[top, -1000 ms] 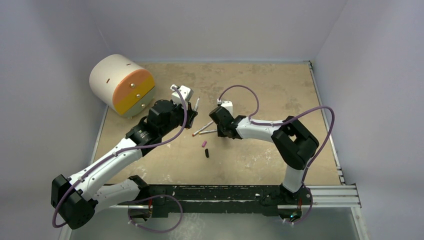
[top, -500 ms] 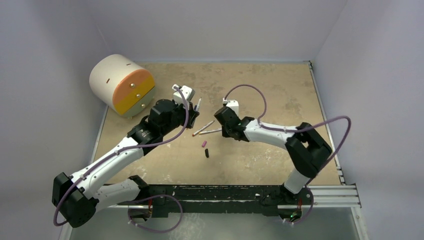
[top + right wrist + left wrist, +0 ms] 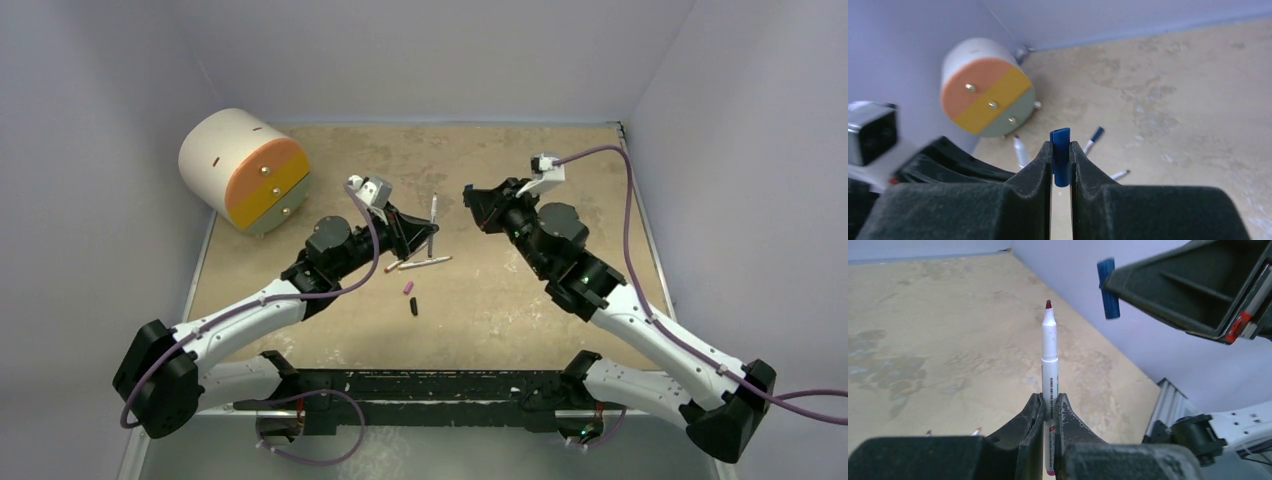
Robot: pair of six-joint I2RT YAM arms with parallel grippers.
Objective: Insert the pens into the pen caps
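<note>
Black at the fingers and white along its links, your left arm (image 3: 250, 310) stretched from its base toward the middle of the table. Your left gripper (image 3: 1049, 407) was pinched tight on a thin white stick pen with a dark red tip (image 3: 1050, 355), held upright with the tip on top. Your right arm (image 3: 640, 325) reached up and inward from the right. Your right gripper (image 3: 1061, 150) was closed narrowly on a stubby dark blue pen cap (image 3: 1060, 155), which hung above and to the right of the pen tip in the left wrist view, clearly apart from it.

Below, on the tan table (image 3: 560, 300), two more white pens (image 3: 425, 262) lay near a small pink cap (image 3: 408, 288) and a small black cap (image 3: 414, 306). A white drum with an orange, yellow and green face (image 3: 245, 170) sat at the far left.

Half a second earlier your right arm had been folded low over those loose pens; it had since lifted and unfolded. Your left gripper had carried its pen rightward.
</note>
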